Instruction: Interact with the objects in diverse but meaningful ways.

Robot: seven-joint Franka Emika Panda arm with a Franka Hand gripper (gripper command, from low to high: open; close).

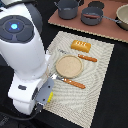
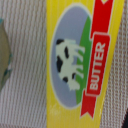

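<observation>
Gripper's hiding behind the lower end of the arm (image 1: 25, 60) in the exterior view, so can't tell if it's apart or together. The yellow butter packet (image 2: 82, 65) is sitting right under the wrist camera, filling it.

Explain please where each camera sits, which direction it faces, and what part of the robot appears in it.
Exterior view: off the arm, raised, looking down at the placemat with the plate, bread loaf and grey pots; the white arm fills the exterior view's left.
Wrist view: on the wrist, very close to the yellow butter packet lying on ribbed cloth; a fingertip shows at the left edge.
Shared: the ribbed placemat and the butter packet, probably.
</observation>
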